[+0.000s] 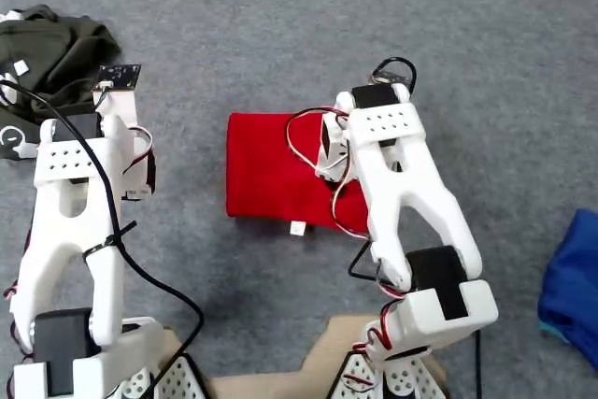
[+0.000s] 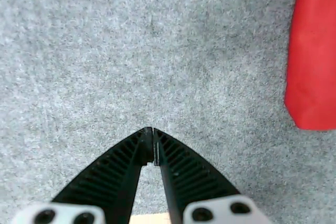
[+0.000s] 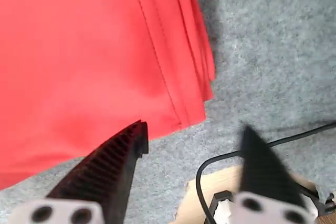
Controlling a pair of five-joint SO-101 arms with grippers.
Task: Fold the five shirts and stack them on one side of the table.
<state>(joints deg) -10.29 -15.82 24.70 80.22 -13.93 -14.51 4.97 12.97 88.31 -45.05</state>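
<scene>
A folded red shirt (image 1: 271, 175) lies flat at the middle of the grey table, with a small white tag (image 1: 299, 228) at its near edge. My right gripper (image 3: 194, 129) hangs open over the red shirt's (image 3: 79, 51) folded corner, one finger above the cloth and the other above the table. In the high view the right arm (image 1: 392, 156) covers the shirt's right end. My left gripper (image 2: 152, 130) is shut on nothing, low over bare table, and the red shirt (image 2: 315, 51) lies off to its side. The left arm (image 1: 79, 156) stands left of the shirt.
A crumpled dark green shirt (image 1: 51, 49) lies at the far left corner. A blue shirt (image 1: 575, 287) lies at the right edge. Cardboard (image 1: 322, 357) and the arm bases sit at the near edge. A black cable (image 3: 220, 161) runs beside the right gripper.
</scene>
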